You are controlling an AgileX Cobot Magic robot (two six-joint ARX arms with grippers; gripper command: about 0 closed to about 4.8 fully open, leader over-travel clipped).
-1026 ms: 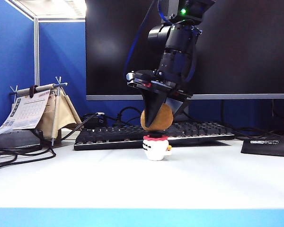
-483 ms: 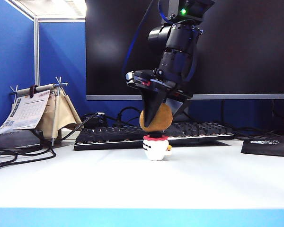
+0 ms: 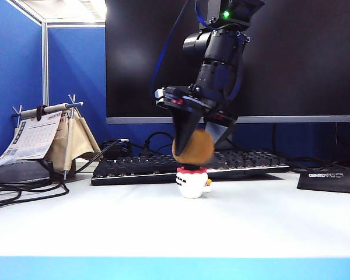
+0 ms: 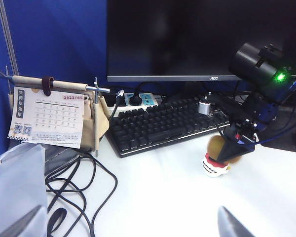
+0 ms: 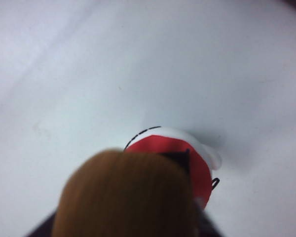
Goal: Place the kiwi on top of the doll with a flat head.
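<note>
right gripper (image 3: 193,139) jaws spread round kiwi (image 3: 193,147) atop doll (image 3: 192,181); left gripper (image 4: 133,224) wide, off aside.

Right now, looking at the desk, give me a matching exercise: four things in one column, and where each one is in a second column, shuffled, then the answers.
Things:
1. kiwi
2. doll
3. right gripper
4. keyboard

Places:
A. on the white table, under the fruit
B. behind the figurine, below the monitor
C. on the flat black top of the figurine
D. pointing down from above, fingers either side of the fruit

Pairs: 1-C, 2-A, 3-D, 4-B
</note>
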